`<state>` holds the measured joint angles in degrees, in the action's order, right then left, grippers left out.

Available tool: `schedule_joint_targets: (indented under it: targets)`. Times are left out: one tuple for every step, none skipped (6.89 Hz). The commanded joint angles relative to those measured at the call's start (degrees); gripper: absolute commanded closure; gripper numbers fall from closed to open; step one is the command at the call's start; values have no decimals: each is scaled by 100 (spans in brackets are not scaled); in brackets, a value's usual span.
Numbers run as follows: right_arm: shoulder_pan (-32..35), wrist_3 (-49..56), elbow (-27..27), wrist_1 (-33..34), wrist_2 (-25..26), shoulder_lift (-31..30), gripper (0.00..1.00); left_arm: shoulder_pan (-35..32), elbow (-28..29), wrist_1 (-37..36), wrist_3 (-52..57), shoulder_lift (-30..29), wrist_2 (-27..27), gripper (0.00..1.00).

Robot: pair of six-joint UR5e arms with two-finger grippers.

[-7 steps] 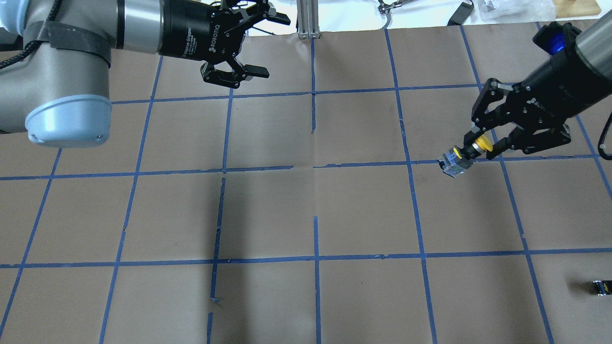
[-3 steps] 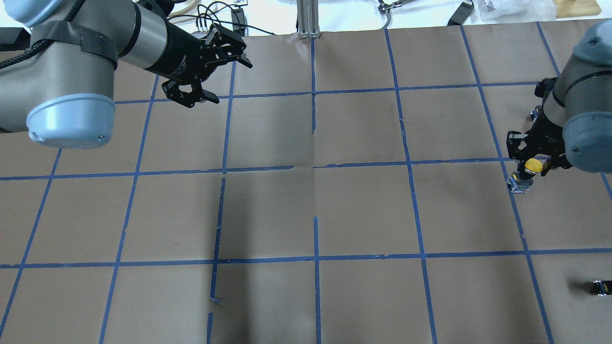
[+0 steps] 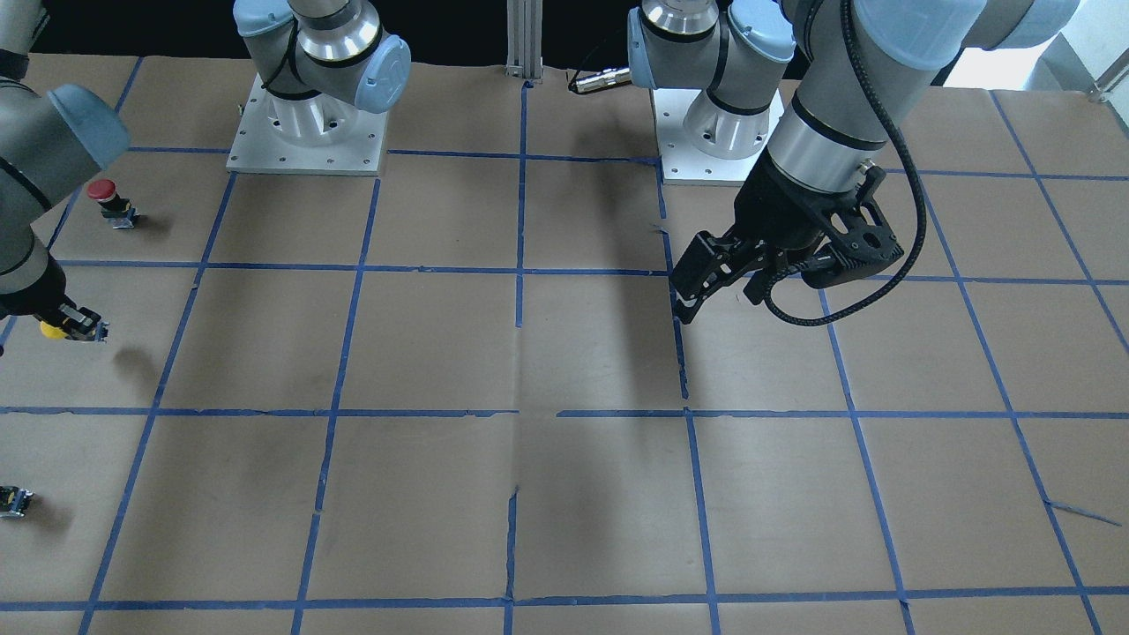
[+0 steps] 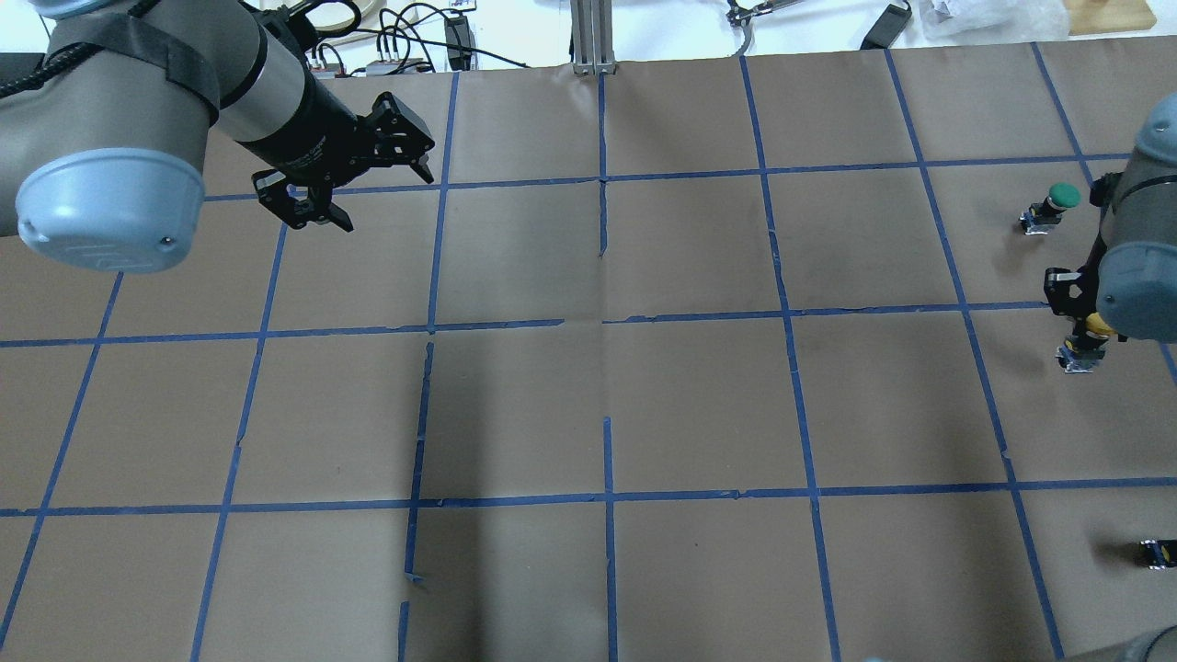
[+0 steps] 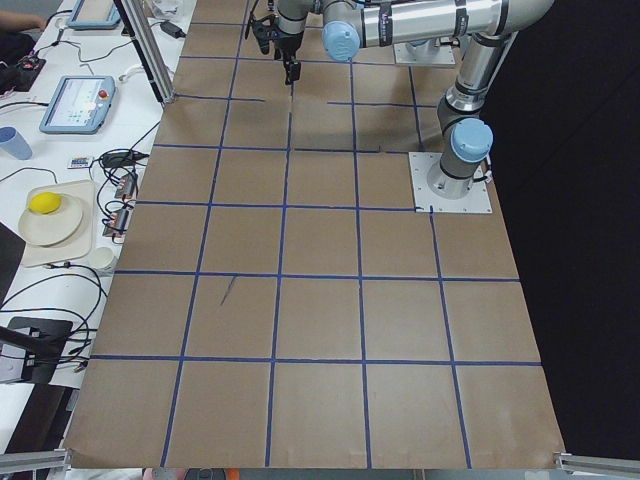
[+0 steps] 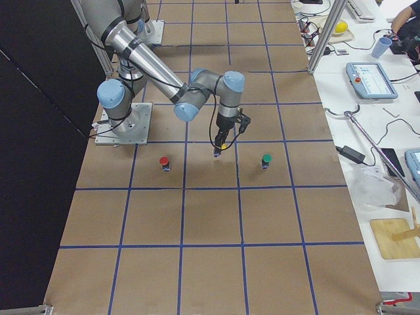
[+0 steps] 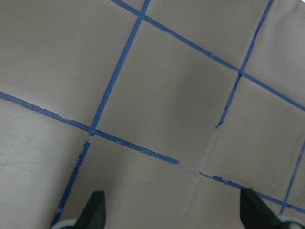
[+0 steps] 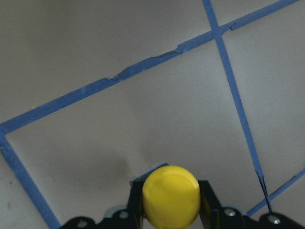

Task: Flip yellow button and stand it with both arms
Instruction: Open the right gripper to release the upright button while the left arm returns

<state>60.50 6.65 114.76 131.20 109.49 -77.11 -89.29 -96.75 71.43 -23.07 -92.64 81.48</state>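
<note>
Two fingers of the right gripper [image 3: 78,323] are pinching the yellow button [image 3: 53,331] at the front-facing view's left edge, while the left gripper [image 3: 697,291] is hanging spread and empty, well apart from it. Overhead, the yellow button [image 4: 1092,324] is sitting near the right edge, cap above base. At the right wrist, the cap is facing the camera and the long axis is tilted well over to the side. Whether the base is touching, I cannot tell.
</note>
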Motion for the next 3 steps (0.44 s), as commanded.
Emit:
schedule_joint_targets:
  targets:
    - [-267,302,116,247,-328,12,97,0,86,405,512,131,421,1]
    - [-284,415,343,509,-445,-110,97,-9,173,754,853,246,717,1]
    - [-302,773,650,973,-394,-338,97,0,339,1167,1135,342,737,1]
